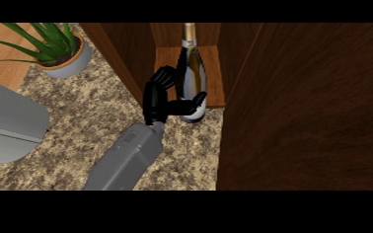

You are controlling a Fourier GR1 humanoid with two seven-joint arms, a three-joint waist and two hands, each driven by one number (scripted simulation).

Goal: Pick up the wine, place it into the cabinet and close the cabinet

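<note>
1. Clamping the left hand (162, 98) on the wine (192, 69): fingers curling round the left side of the lower body, thumb crossing over its front toward the right.
2. Holding the wine in the mouth of the cabinet (131, 49), base at the front lip of the shelf (212, 74), neck pointing away into the opening.
3. Lying just left of the bottle, with the forearm coming up from below across the counter (87, 103); long axis running straight away, so probably pushing further inward along that same line.
4. Standing just right of the bottle: a large dark panel (299, 108), seemingly the open door, awaiting a swing shut after release.
5. Showing no right hand anywhere.
</note>
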